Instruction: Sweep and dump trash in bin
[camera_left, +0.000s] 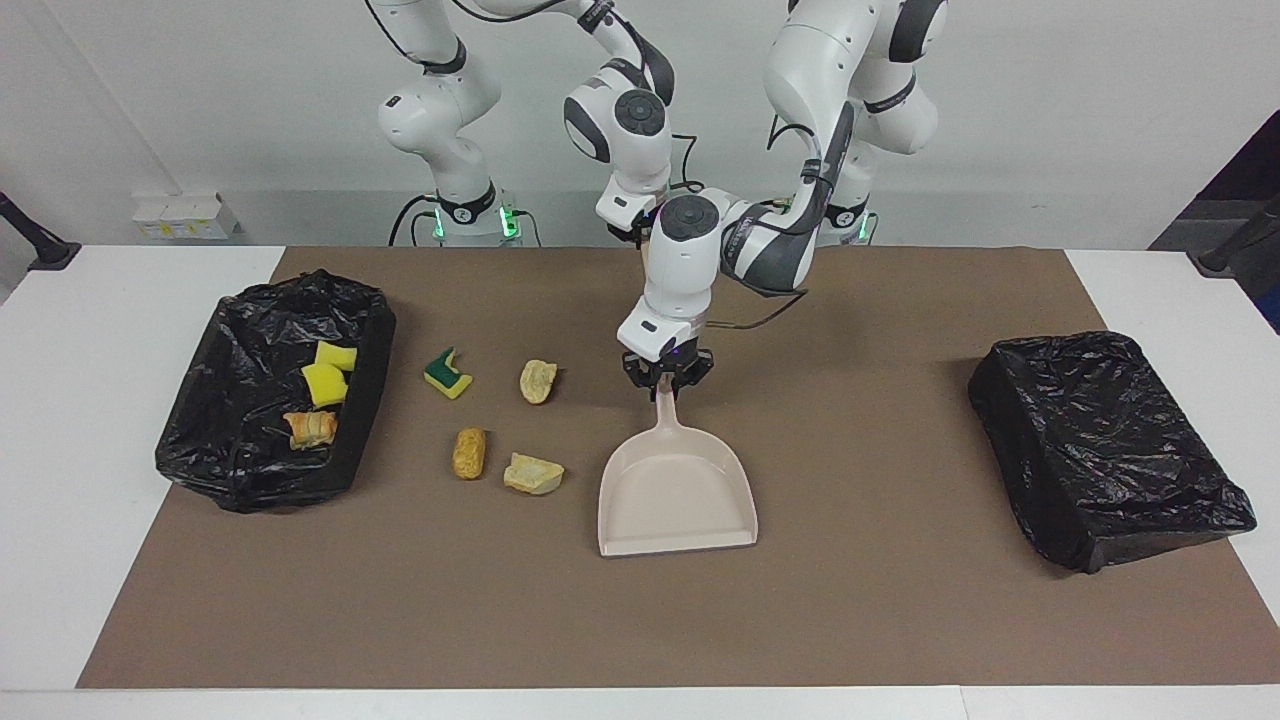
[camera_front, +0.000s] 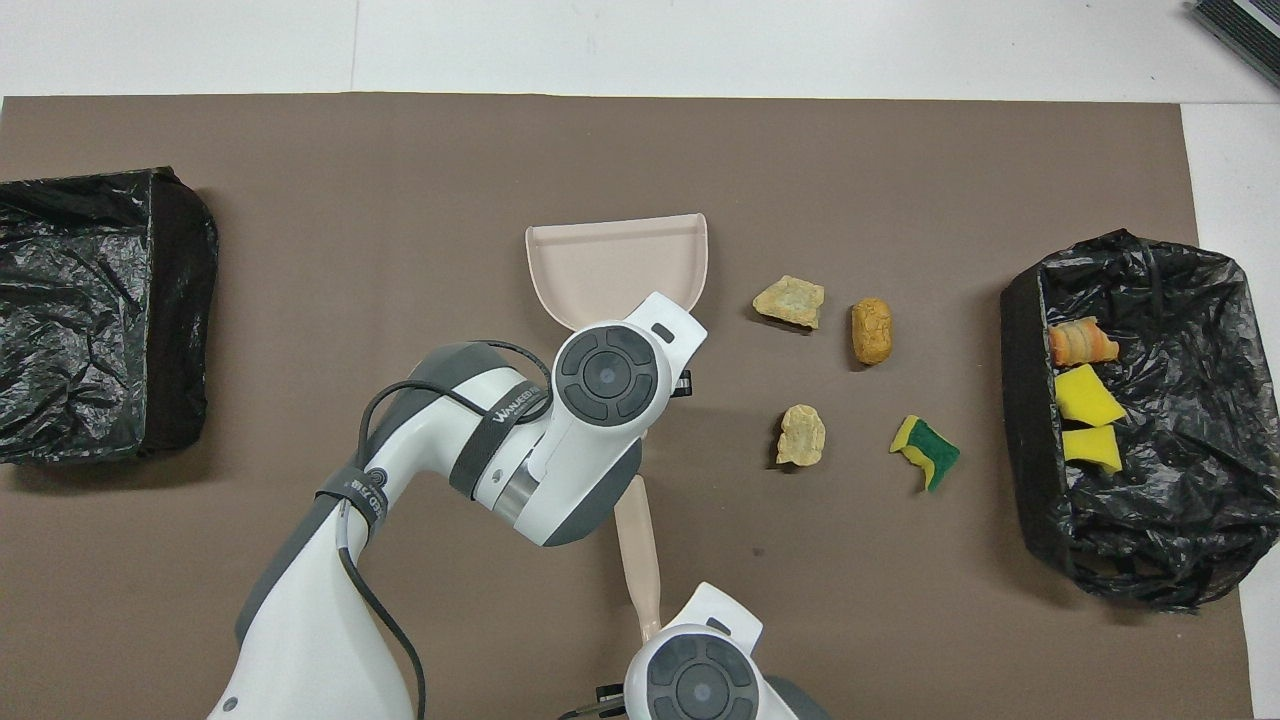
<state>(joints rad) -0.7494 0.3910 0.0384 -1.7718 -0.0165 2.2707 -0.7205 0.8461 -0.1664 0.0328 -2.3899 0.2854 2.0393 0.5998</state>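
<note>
Brown mat over a white table, pale wall at the robots' end. You see the left gripper closed around the handle of the beige dustpan, whose pan lies flat on the mat, open mouth pointing away from the robots. The right gripper sits low at the robots' edge of the mat, pinched shut on the end of a pale brush handle that lies nearer the robots than the dustpan; the brush head is hidden under the right arm.

Trash, note positions: four bits loose on the mat between dustpan and open bin: a green-and-yellow sponge, a bread chunk, a golden pastry roll, and a flat bread piece nearest the pan. Three more lie inside the open black-lined bin toward the right arm's end: two yellow sponge pieces and a pastry chunk.

A second black-wrapped bin stands toward the left arm's end.
</note>
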